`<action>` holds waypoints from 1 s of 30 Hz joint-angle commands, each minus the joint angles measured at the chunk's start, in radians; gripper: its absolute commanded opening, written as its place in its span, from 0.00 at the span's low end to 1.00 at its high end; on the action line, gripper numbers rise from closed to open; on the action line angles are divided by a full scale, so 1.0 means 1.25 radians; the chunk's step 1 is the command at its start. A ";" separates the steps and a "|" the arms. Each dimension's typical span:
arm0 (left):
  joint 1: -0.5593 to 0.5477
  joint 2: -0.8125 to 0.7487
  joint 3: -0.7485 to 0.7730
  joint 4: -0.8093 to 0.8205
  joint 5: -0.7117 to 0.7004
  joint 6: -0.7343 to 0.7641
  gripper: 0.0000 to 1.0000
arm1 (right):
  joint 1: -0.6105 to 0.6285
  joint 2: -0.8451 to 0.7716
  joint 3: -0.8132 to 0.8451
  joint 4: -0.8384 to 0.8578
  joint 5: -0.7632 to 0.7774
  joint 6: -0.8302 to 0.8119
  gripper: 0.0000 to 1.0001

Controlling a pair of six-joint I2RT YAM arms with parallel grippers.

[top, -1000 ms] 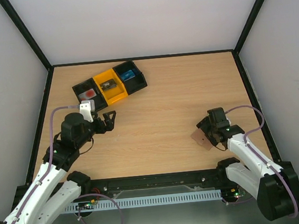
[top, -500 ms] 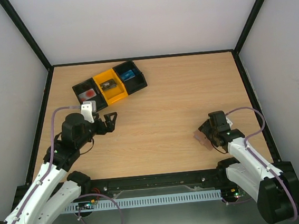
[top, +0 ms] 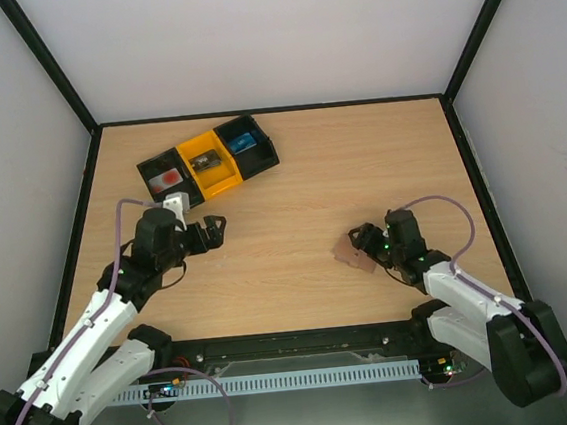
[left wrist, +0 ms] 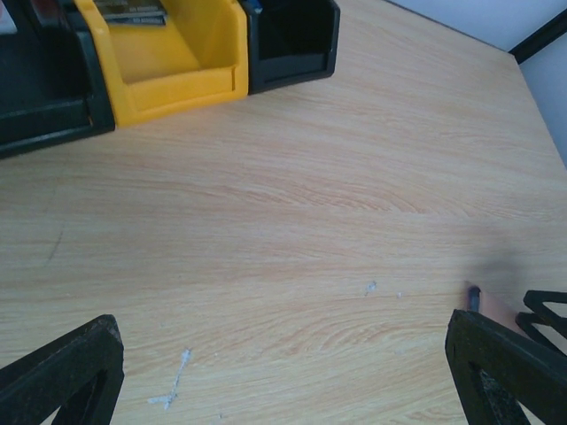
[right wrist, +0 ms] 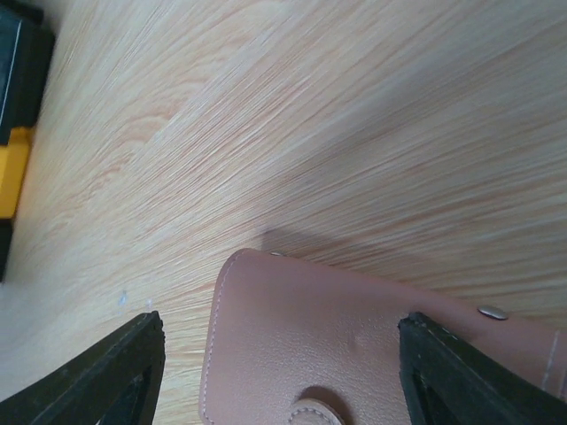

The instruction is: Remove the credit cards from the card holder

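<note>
The card holder (top: 349, 256) is a flat brown leather-like wallet lying shut on the wooden table, right of centre. In the right wrist view the card holder (right wrist: 301, 345) fills the space between my right gripper's (right wrist: 279, 372) fingers. The left finger (right wrist: 115, 376) stands clear of its stitched edge. The right finger (right wrist: 461, 372) is at or over its surface. That gripper (top: 364, 245) is open around it. My left gripper (top: 215, 227) hangs wide open over bare wood at the left, holding nothing (left wrist: 283, 381). No credit cards show.
A row of bins stands at the back left: a black one (top: 166, 176), a yellow one (top: 207, 165) and another black one (top: 247, 144), each with small items inside. The yellow bin (left wrist: 168, 62) is just ahead of the left gripper. Black frame rails edge the table.
My right gripper has swung left toward the table's middle and its jaws have narrowed a little. The card holder has shifted left with it. My left gripper has edged slightly right.
</note>
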State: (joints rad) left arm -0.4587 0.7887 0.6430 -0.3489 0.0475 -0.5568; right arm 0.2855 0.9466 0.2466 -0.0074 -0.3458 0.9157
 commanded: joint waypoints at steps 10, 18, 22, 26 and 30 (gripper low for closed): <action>-0.022 0.011 -0.059 0.062 0.050 -0.079 0.99 | 0.273 0.327 0.153 0.158 0.033 -0.070 0.72; -0.026 0.007 -0.081 0.071 0.066 -0.097 0.98 | 0.401 0.479 0.360 0.034 0.116 -0.176 0.56; -0.026 -0.010 -0.095 0.078 0.064 -0.108 0.98 | 0.441 0.435 0.391 -0.055 0.209 -0.161 0.47; -0.026 -0.028 -0.105 0.074 0.041 -0.113 0.98 | 0.488 0.389 0.382 -0.078 0.243 -0.127 0.35; -0.025 -0.044 -0.103 0.064 0.030 -0.113 0.98 | 0.520 0.381 0.402 -0.128 0.326 -0.113 0.34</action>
State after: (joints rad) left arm -0.4862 0.7582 0.5243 -0.2718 0.1051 -0.6891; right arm 0.9035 1.4429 0.7139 -0.0666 -0.0772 0.7502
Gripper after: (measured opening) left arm 0.983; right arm 0.342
